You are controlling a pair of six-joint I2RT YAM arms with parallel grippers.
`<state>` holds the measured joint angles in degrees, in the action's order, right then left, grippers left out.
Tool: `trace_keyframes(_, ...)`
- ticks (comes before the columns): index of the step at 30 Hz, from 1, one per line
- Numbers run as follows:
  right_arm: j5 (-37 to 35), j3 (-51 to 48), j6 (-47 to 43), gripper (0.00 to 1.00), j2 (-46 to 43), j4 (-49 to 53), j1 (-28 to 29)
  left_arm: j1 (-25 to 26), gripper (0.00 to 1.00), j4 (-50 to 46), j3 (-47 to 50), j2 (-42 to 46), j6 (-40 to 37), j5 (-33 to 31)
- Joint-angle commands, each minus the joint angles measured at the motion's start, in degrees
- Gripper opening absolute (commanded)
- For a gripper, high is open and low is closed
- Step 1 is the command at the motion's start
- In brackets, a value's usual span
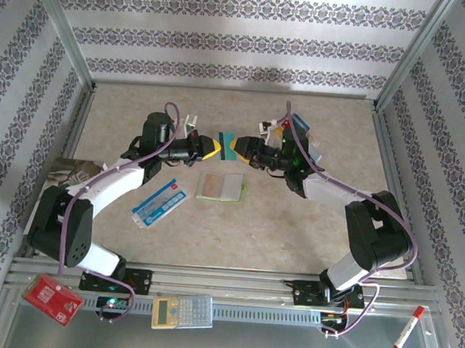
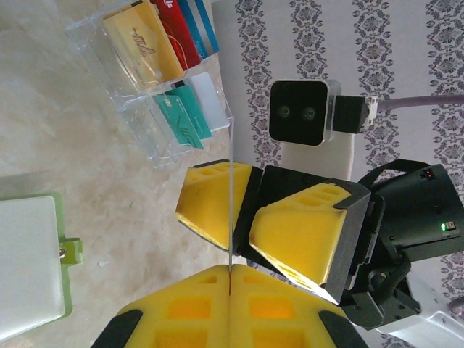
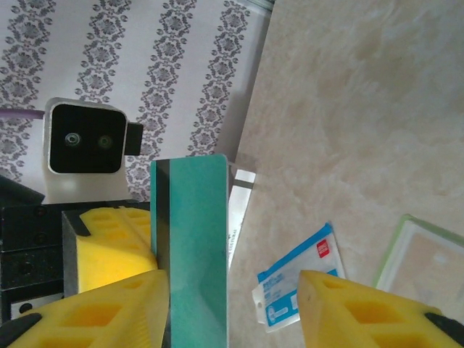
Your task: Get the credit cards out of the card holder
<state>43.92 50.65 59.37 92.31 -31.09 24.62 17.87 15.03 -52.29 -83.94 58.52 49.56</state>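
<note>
A teal credit card [image 3: 192,246] with a dark stripe is held up in the air over the middle of the table, and my left gripper [image 1: 213,147] is shut on its edge. Edge-on, the card [image 2: 230,210] rises from the closed left gripper [image 2: 230,270]. My right gripper [image 3: 232,290] is open around the card's other end, with one finger [image 3: 94,312] against the card face and the other well clear. A pale second card [image 3: 239,210] peeks from behind the teal one. The lime-green card holder [image 1: 221,187] lies open on the table below.
A clear stand [image 2: 156,148] with yellow, red, blue and teal cards [image 2: 145,47] sits behind the right arm. A blue-and-white packet [image 1: 159,202] lies left of the wallet. At the near rail are a red board [image 1: 52,298], a calculator [image 1: 183,311] and a marker [image 1: 408,327].
</note>
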Motion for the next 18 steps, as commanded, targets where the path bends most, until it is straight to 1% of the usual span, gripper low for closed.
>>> trace_keyframes(1,3.0,1.8,2.2,0.46,1.0,-5.6,0.3,-0.4,0.03,4.0,-0.1,-0.8,1.9,1.6)
trace_keyframes(7,3.7,1.7,1.6,0.33,0.3,-5.8,0.3,-0.3,0.03,2.5,-0.6,-0.8,1.0,1.5)
trace_keyframes(14,3.6,1.4,-0.8,0.10,-0.4,-4.8,0.3,-0.5,0.04,2.0,-0.2,-1.3,0.5,1.5)
trace_keyframes(16,3.1,0.7,-2.6,0.05,-1.2,-4.2,0.2,-0.8,0.06,0.4,0.3,-1.3,-0.4,0.7)
trace_keyframes(17,2.5,0.3,-4.3,0.01,-1.8,-3.2,0.1,-1.0,0.09,-0.6,0.5,-1.3,-1.1,0.3)
trace_keyframes(18,2.0,0.2,-6.0,0.00,-2.3,-1.5,-0.1,-1.3,0.14,-1.6,0.9,-1.3,-1.6,-0.2)
